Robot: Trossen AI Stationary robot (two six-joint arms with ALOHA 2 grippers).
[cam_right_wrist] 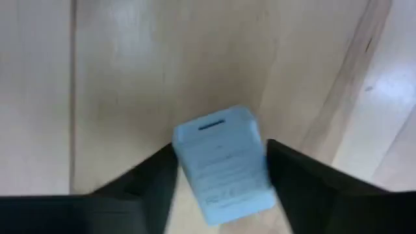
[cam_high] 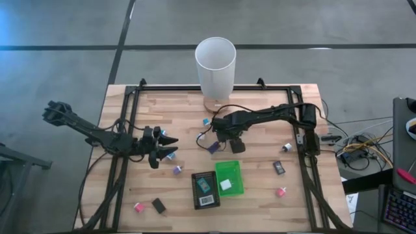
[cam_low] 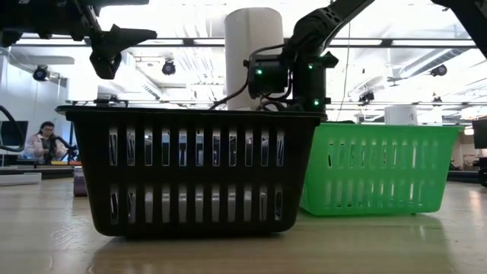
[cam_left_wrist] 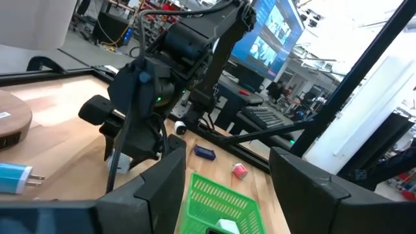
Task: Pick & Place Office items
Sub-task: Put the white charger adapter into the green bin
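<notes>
High view: the right gripper (cam_high: 220,133) is lowered over the table's middle, just behind the green tray (cam_high: 229,177) and black tray (cam_high: 205,190); small office items (cam_high: 177,170) are scattered around. The left gripper (cam_high: 166,147) hangs left of centre, its fingers spread on nothing.

Low view: both trays block the table surface, so the contact point is hidden.

Left wrist view: the right arm is seen bent down to the wood; a misjudged descent could press its fingers into the table.

Right wrist view: a light-blue block (cam_right_wrist: 224,162) lies tilted between the dark fingers (cam_right_wrist: 299,172), which stand beside it; whether they touch cannot be told. Being askew, the block could be twisted or squeezed out.
</notes>
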